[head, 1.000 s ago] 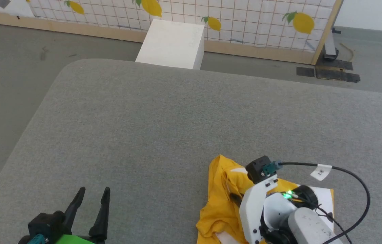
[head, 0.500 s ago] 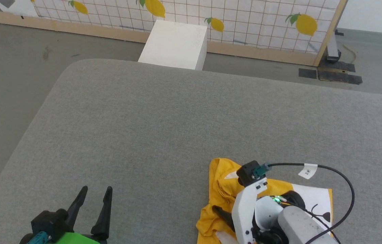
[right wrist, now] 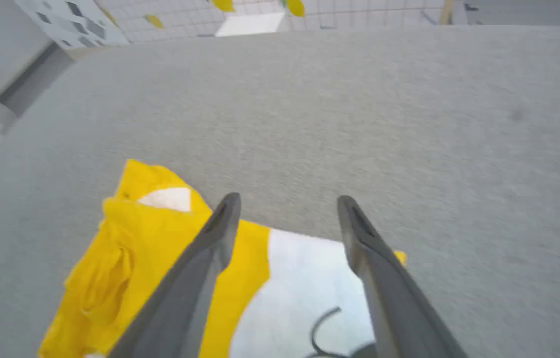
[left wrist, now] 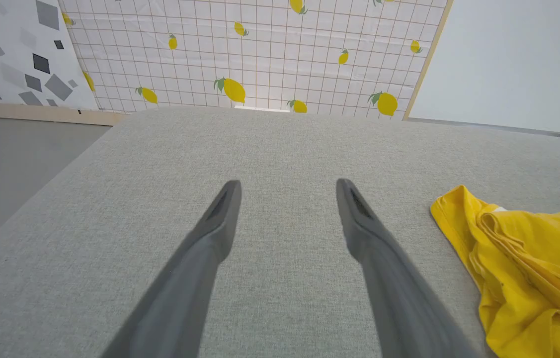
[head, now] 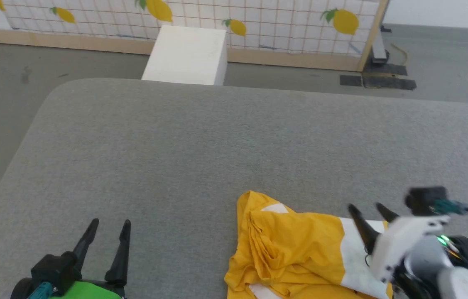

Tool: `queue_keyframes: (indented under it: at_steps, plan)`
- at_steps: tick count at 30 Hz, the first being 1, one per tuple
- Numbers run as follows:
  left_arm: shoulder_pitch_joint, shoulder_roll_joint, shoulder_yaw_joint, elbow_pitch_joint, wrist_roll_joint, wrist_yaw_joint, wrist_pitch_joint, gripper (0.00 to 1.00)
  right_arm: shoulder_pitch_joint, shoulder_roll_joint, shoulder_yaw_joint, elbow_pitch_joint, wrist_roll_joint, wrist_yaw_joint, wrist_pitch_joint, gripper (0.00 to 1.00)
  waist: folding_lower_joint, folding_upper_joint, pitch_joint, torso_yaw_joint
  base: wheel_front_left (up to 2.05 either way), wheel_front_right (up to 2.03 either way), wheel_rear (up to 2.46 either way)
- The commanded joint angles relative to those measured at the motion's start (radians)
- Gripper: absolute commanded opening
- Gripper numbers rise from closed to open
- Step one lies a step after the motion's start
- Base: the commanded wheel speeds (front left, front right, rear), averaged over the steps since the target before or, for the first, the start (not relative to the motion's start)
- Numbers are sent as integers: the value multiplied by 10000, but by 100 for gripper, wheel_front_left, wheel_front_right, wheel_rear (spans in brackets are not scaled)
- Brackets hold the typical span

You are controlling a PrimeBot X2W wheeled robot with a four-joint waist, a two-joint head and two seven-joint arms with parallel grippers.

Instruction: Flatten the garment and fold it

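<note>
We're in a staged robot test lab, not a real home. Far beyond the left tool (left wrist: pixel 287 183) stands a wood-framed backdrop panel (left wrist: pixel 260 59) printed with tiles and lemons. Left of it is a terrazzo-print panel (left wrist: pixel 16 54), and under the tool, a grey fabric-covered tabletop (left wrist: pixel 280 144). Black tape patches (head: pixel 387 83) mark the bare grey floor (head: pixel 5 91).

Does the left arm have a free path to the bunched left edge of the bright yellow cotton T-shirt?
Probably yes. The left gripper is open over the grey fabric surface, and nothing lies between it and the yellow T-shirt to its right. How far the arm extends is unclear.
</note>
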Motion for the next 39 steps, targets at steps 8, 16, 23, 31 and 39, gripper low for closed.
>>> queue_keyframes:
  at_steps: [8,16,23,31,39]
  plan:
    - [-43,76,362,-201,450,-168,-116,100,2209,-1,-1525,-2293,-231,-13,1544,100,0,0,594,-728,0,0,0]
    - [-119,-77,595,-129,664,-524,-120,100,2348,-1,-1590,-1874,441,-13,1424,100,0,0,803,-639,0,0,0]
    - [-176,-92,577,115,813,-732,-121,100,1644,-1,-1413,-718,359,-13,1228,100,0,0,769,-314,0,0,0]
    - [-267,-138,453,337,885,-809,-121,100,1081,-1,-1057,810,513,-13,1424,100,0,0,657,-59,0,0,0]
    - [-315,-202,246,517,875,-826,-46,100,859,-1,-1091,1774,308,-13,1082,0,0,0,432,112,0,0,0]
